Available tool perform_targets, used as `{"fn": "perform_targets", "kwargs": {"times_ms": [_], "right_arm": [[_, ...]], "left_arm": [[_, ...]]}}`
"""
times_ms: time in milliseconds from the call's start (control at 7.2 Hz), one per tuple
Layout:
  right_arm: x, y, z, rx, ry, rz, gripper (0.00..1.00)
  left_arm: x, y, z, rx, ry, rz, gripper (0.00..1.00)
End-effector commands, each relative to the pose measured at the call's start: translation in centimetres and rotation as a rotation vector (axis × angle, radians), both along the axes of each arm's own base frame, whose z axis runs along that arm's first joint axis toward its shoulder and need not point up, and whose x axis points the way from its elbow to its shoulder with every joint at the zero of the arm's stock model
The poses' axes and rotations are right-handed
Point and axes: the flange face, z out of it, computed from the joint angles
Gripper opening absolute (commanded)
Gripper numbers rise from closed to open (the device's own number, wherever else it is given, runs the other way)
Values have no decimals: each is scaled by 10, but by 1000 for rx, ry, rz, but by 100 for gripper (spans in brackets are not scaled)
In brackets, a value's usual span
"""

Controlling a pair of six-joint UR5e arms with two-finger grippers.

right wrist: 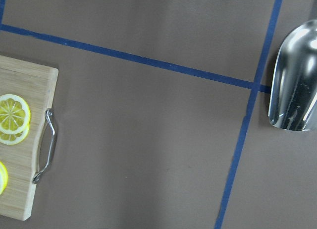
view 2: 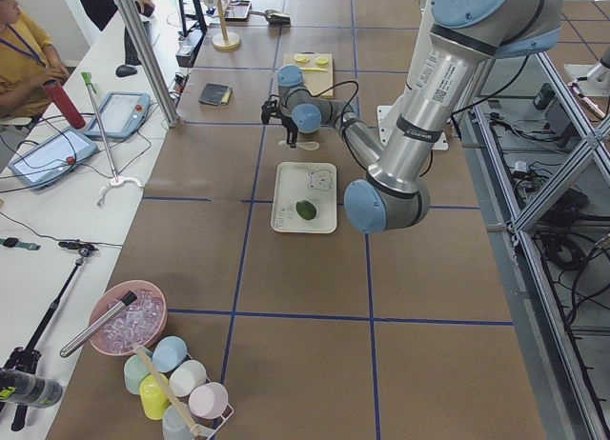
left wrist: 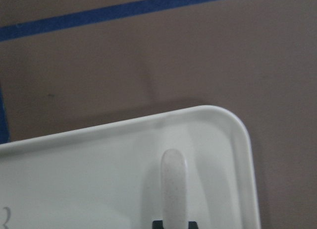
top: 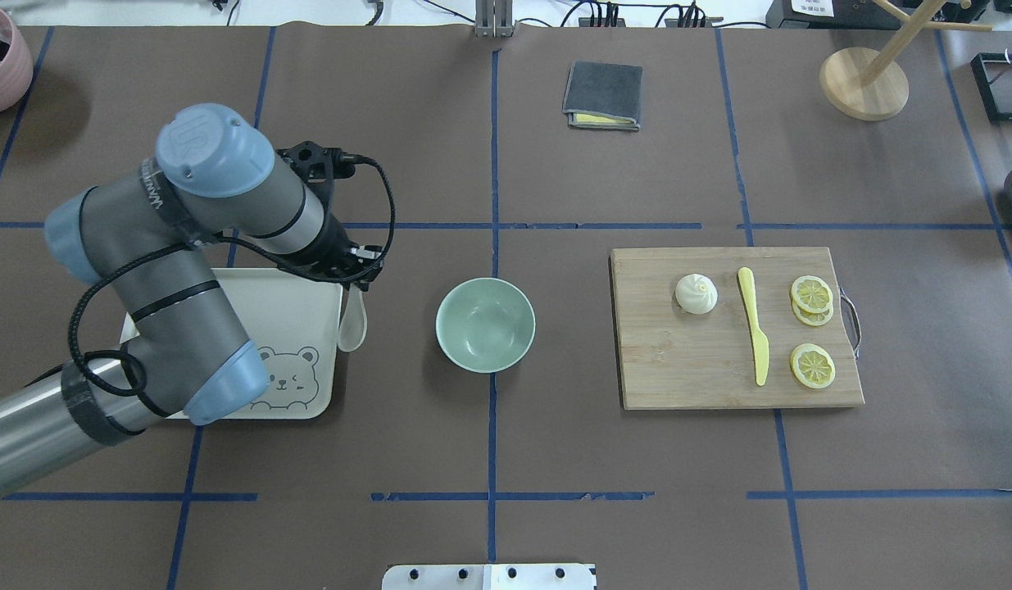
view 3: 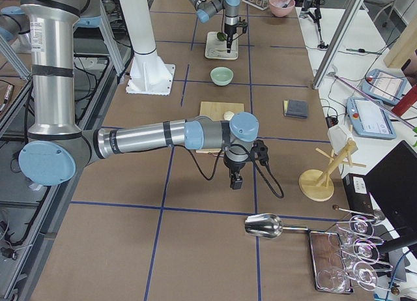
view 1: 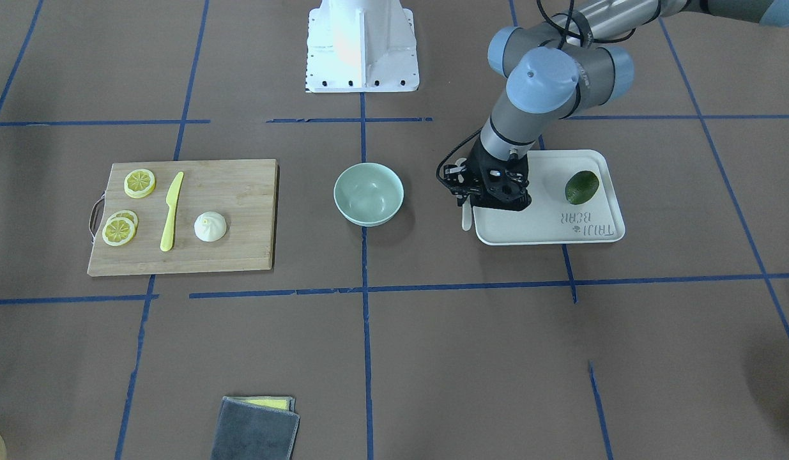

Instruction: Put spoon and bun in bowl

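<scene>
The off-white spoon (top: 354, 321) is up in the air by the right edge of the white bear-print tray (top: 292, 311). My left gripper (top: 351, 274) holds it. In the left wrist view the dark fingertips (left wrist: 157, 224) sit tight on both sides of the spoon (left wrist: 173, 184), shut on it. The empty mint-green bowl (top: 485, 324) stands at the table's middle, right of the tray. The white bun (top: 696, 293) sits on the wooden cutting board (top: 678, 369). My right gripper (view 3: 234, 182) hangs above bare table; I cannot tell if it is open.
A green fruit (view 1: 582, 186) lies on the tray. A yellow knife (top: 753, 328) and lemon slices (top: 812, 365) share the board. A folded grey cloth (top: 602, 96), a wooden stand (top: 864, 82) and a metal scoop (right wrist: 294, 85) sit towards the far and right edges.
</scene>
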Motion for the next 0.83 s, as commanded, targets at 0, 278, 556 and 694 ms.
{"fn": "perform_targets", "kwargs": {"times_ms": [0,278,556,694], "right_arm": [[-24,4,-31,-30,-29,23,100],[-30,5,-34,-48,-34,26,100],[-52,7,-46,-114,-31,57,100],[-58,9,-53,-125,-31,65,100]], "left_arm": [[36,-13,-61,-178,78,-205,0],[78,18,-63,-271,88,-372,0],[100,35,-61,-271,78,-431,0],[101,38,-54,-268,67,-430,7]]}}
